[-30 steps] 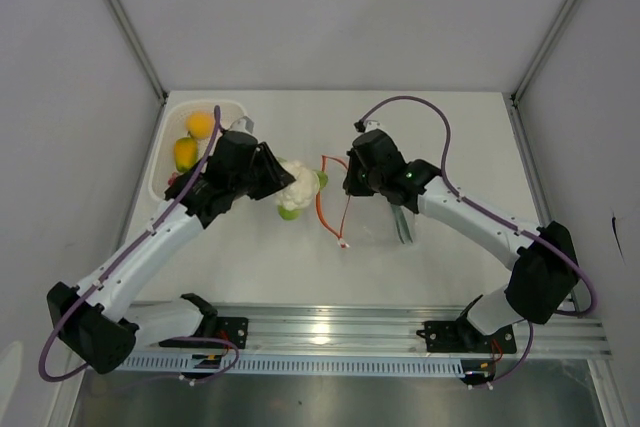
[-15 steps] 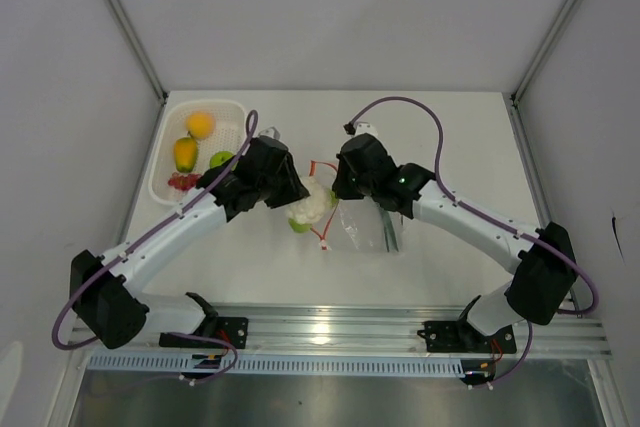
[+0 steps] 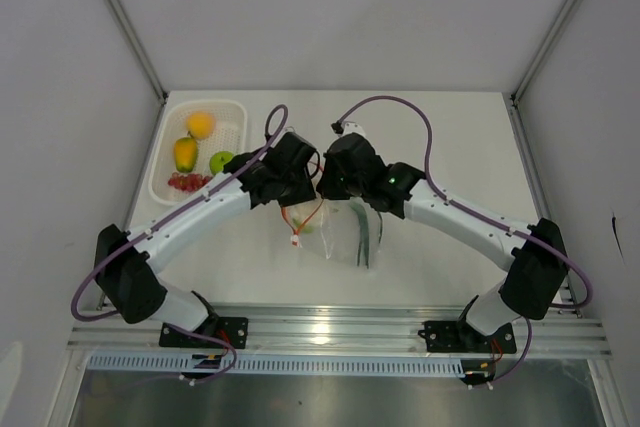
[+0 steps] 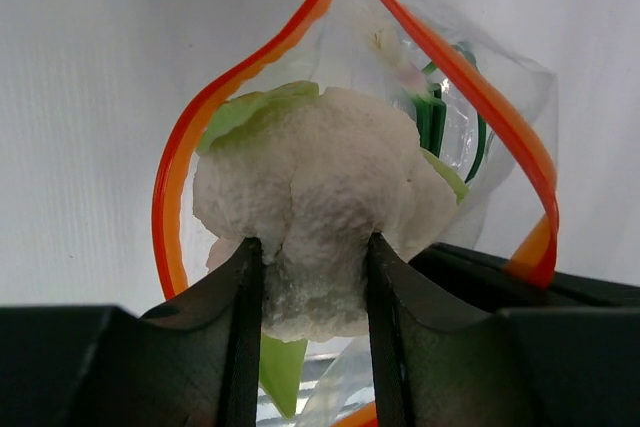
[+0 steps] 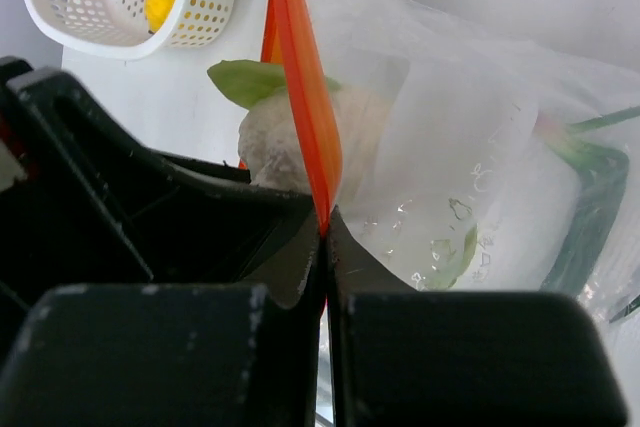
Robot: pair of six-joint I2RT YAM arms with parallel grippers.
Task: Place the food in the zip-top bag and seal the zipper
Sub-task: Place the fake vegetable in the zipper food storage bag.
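Observation:
My left gripper is shut on the white cauliflower and holds it in the open mouth of the zip-top bag, ringed by the orange-red zipper. Long green stalks lie inside the bag. My right gripper is shut on the zipper strip and holds the clear bag up. In the top view both grippers meet at the table's middle, left gripper, right gripper, with the bag hanging below them.
A white mesh basket at the back left holds an orange ball, a yellow-orange fruit, a green apple and small red pieces. The basket also shows in the right wrist view.
My left gripper has carried the cauliflower to the right into the bag's mouth. My right gripper has moved left with the bag toward it.

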